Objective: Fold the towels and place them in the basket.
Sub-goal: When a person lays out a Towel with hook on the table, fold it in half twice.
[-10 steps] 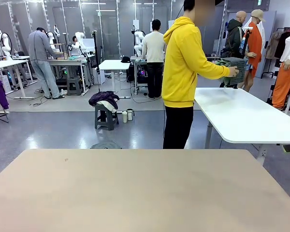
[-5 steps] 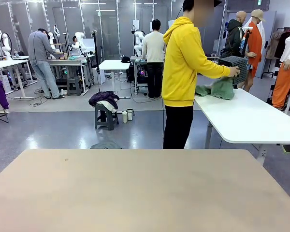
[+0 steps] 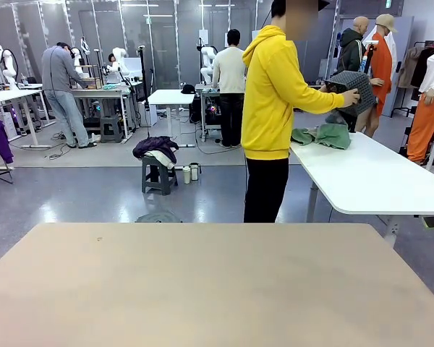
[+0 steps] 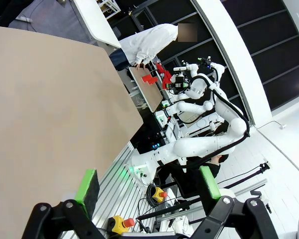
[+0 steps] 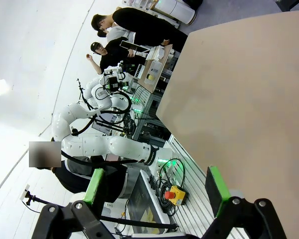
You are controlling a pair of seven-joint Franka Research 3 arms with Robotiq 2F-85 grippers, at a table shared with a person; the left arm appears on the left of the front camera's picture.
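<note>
Beyond my tan table (image 3: 217, 289), a person in a yellow hoodie (image 3: 275, 94) stands at a white side table (image 3: 369, 173). Both of the person's hands hold the dark grey mesh basket (image 3: 353, 88) tipped up above that table. Green towels (image 3: 323, 135) lie in a loose heap on the white table under the basket. In the left wrist view my left gripper (image 4: 148, 183) is open, off the tan table's edge, with nothing between its green pads. In the right wrist view my right gripper (image 5: 154, 188) is likewise open beside the tan table (image 5: 249, 99).
A stool (image 3: 159, 173) with dark clothing stands on the floor beyond the tan table. Other people work at tables far behind. A red emergency button (image 5: 175, 192) sits on the frame beside the table.
The person tipped the towels out of the basket onto the white table and raised the basket higher and more tilted. My grippers stayed open and still.
</note>
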